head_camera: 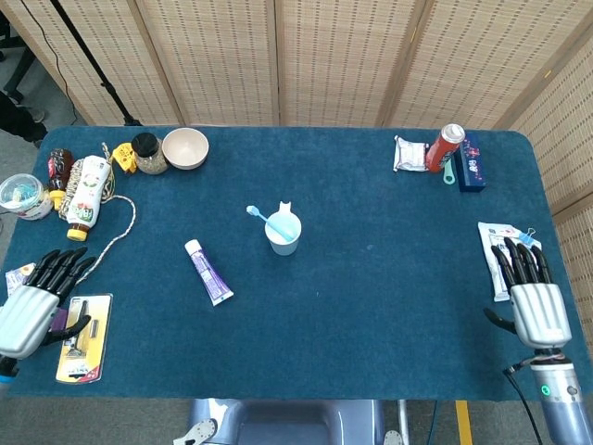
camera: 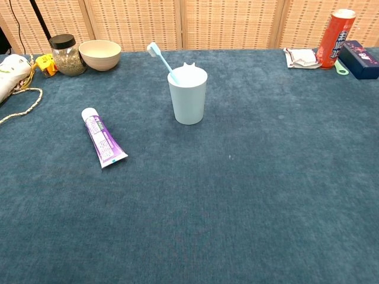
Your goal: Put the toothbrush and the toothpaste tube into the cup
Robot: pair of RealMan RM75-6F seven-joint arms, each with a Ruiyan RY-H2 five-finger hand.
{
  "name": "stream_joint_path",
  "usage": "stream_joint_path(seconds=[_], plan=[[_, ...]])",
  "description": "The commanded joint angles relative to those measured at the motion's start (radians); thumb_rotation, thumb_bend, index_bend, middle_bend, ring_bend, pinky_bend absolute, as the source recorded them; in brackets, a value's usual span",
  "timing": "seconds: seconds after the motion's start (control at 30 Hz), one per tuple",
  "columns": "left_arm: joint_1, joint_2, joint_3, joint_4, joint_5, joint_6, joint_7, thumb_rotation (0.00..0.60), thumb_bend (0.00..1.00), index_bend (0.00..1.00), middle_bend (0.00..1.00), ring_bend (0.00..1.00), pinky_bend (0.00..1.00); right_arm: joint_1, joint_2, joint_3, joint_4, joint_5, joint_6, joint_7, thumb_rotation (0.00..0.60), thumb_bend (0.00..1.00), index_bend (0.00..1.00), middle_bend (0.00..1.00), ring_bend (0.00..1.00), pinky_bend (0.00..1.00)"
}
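With the toothbrush (head_camera: 263, 219) already leaning in the cup (head_camera: 283, 233), I move my left hand (head_camera: 37, 306) out toward the toothpaste tube and park my right hand (head_camera: 533, 297) released, fingers apart, at the table's near corner, leaving the toothpaste tube (head_camera: 208, 272) flat left of the cup, unobstructed.

1. Red can (camera: 334, 38), upper right of the chest view: white characters ran down its side, too small to read.
2. Toothpaste tube (camera: 103, 138), left of centre: purple printing was present but illegible.
3. Packets and bottles elsewhere carried printing; none could be read.
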Motion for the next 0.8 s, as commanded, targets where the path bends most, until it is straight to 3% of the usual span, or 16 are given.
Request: stream_joint_path(seconds=[0.03, 0.33, 0.8], plan=[[-0.097, -0.059, -0.006, 0.106, 0.075, -0.066, -0.025, 0.600, 0.23, 0.00, 0.00, 0.00, 0.00, -0.020, -0.004, 0.006, -0.026, -0.013, 0.019, -0.016, 0.600, 0.00, 0.00, 0.00, 0.00, 0.00], [-0.299, -0.165, -0.016, 0.231, 0.189, -0.220, 0.168, 0.600, 0.23, 0.00, 0.00, 0.00, 0.00, -0.030, -0.007, 0.039, -0.021, 0.004, -0.007, -0.027, 0.600, 0.00, 0.00, 0.00, 0.00, 0.00], [-0.432, -0.249, 0.025, 0.233, 0.175, -0.408, 0.310, 0.600, 0.23, 0.00, 0.00, 0.00, 0.00, -0.041, -0.006, 0.060, -0.028, 0.013, -0.044, -0.040, 0.600, 0.00, 0.00, 0.00, 0.00, 0.00]])
